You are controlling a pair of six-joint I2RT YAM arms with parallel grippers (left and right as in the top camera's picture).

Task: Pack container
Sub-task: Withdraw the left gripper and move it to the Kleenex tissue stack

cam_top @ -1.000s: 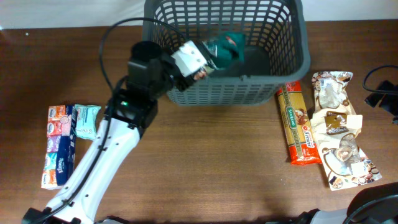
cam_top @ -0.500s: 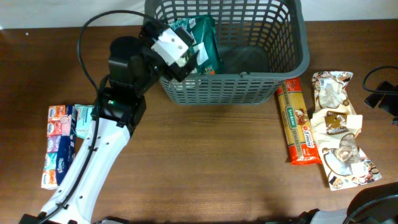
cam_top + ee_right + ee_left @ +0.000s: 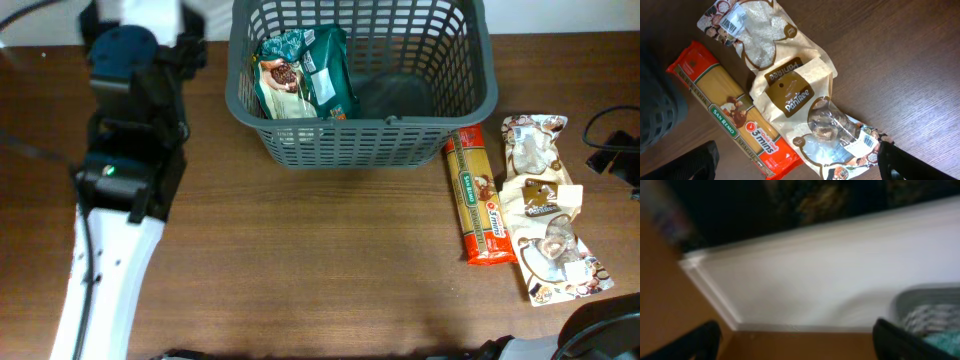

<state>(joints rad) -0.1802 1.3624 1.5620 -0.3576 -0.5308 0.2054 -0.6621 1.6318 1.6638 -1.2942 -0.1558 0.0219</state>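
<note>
Grey plastic marks out the basket (image 3: 360, 148), which sits at the far edge of the wooden table (image 3: 330, 280) in the overhead view, between the two arms, where either could likely reach over its rim. A green packet (image 3: 305, 75) stands on edge against its left inner wall. Most of the floor beside it is bare, so I judge the packing barely begun. The left arm (image 3: 125, 160) rises well to the left of the basket, its tip a blur at the top edge. Right of the basket lie a spaghetti packet (image 3: 483, 205) and some pale food bags (image 3: 545, 210), close side by side, apparently laid out for loading.

The left wrist view is smeared. The left gripper (image 3: 796, 342) shows one dark finger in each bottom corner, spread wide with nothing between them. A corner of the basket shows at the right, with a hint of green in it.

From the right wrist, the right gripper (image 3: 800, 162) is likewise spread wide and empty. It hangs above the spaghetti packet and the pale food bags, which looks like a ready stance for the next pick.
</note>
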